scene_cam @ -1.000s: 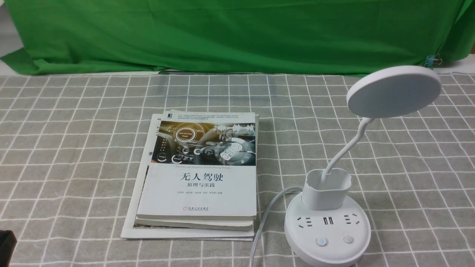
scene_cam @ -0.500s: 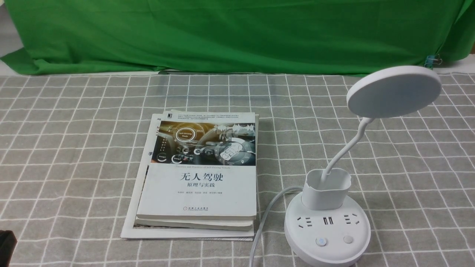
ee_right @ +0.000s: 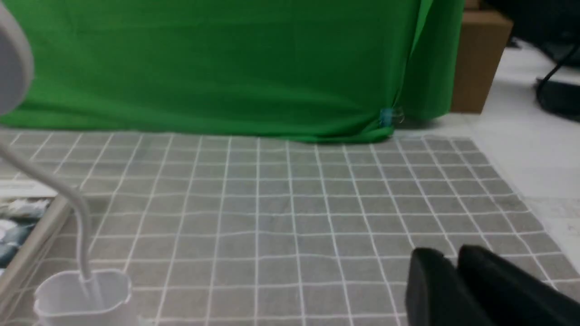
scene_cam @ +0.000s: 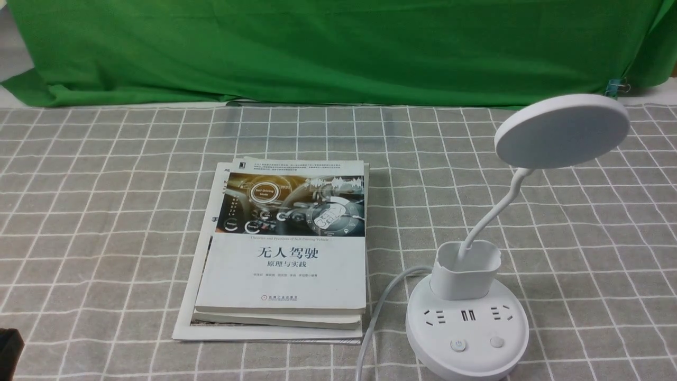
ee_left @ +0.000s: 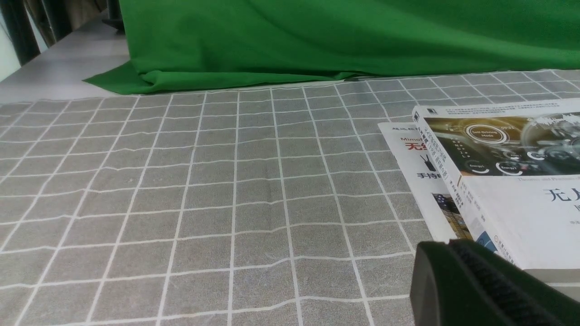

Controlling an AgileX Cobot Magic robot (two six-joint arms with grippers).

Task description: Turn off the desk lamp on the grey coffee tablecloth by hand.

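Observation:
The white desk lamp (scene_cam: 467,330) stands on the grey coffee tablecloth (scene_cam: 106,211) at the near right. Its disc head (scene_cam: 561,131) rises on a bent neck from the cup. Two round buttons (scene_cam: 458,345) sit on the front of the base. No hand is near the lamp in the front view. In the right wrist view my right gripper (ee_right: 448,256) hovers over bare cloth, to the right of the lamp's cup (ee_right: 81,294), its tips slightly parted and empty. My left gripper (ee_left: 446,244) is shut and empty beside the books; a black corner of it (scene_cam: 8,352) shows at the front view's lower left.
A stack of books (scene_cam: 285,254) lies left of the lamp, with the lamp's white cable (scene_cam: 378,307) running between them. A green backdrop cloth (scene_cam: 328,47) closes the far side. A cardboard box (ee_right: 480,59) stands beyond the cloth's right edge.
The left button on the lamp's base looks duller, without its earlier bluish spot. Nothing else in the front view has moved.

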